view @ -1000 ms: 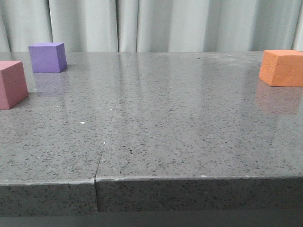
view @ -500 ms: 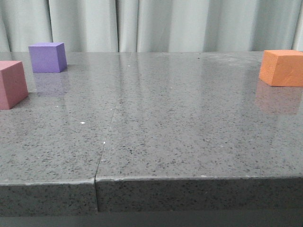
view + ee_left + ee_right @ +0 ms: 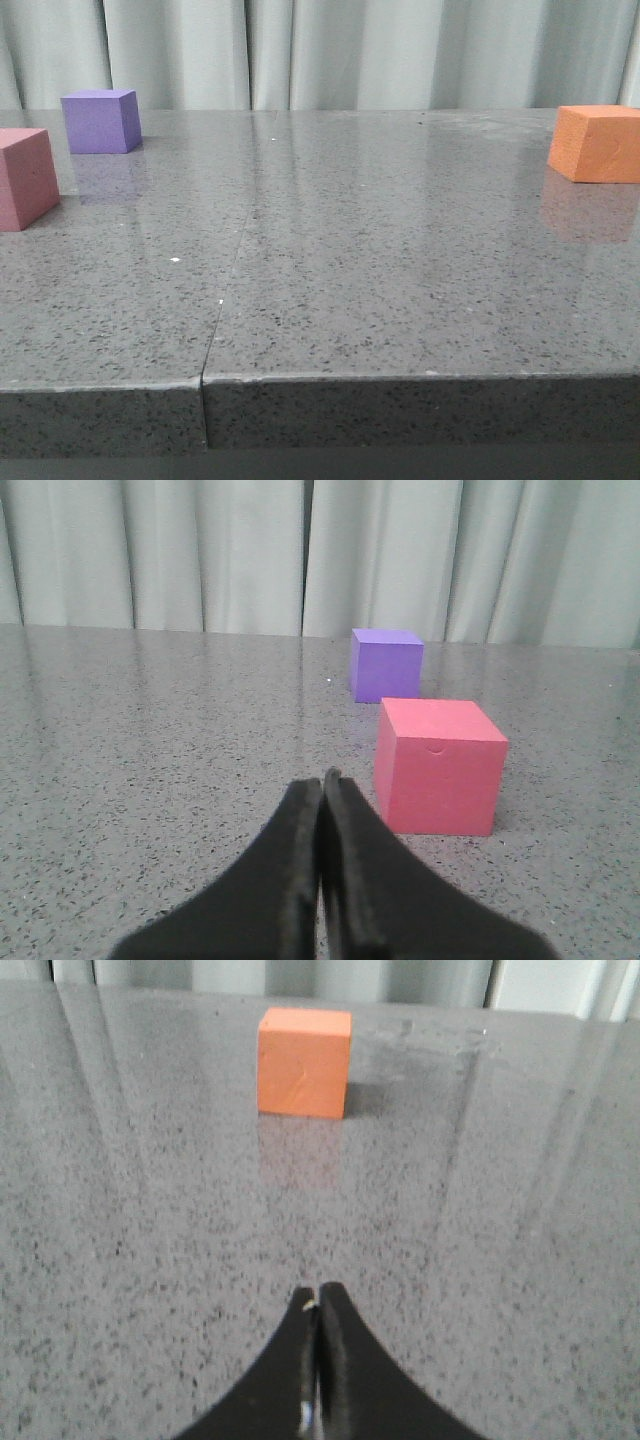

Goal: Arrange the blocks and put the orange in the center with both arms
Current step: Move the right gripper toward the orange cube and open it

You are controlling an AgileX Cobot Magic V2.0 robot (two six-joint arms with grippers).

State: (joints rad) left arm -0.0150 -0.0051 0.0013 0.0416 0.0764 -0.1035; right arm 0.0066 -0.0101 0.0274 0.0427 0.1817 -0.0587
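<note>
The left gripper (image 3: pixel 321 780) and right gripper (image 3: pixel 320 1295) are hovering low over the granite bench (image 3: pixel 330 300), prongs pressed together, holding nothing. No block is sitting at the centre; the task appears to be only beginning. The pinkish-red cube (image 3: pixel 25 178) is resting at the left edge, the purple cube (image 3: pixel 99 121) beyond it toward the far-left corner, the orange cube (image 3: pixel 597 143) near the far-right corner. The next move is calling for the right prongs to be parting and advancing onto the orange.
</note>
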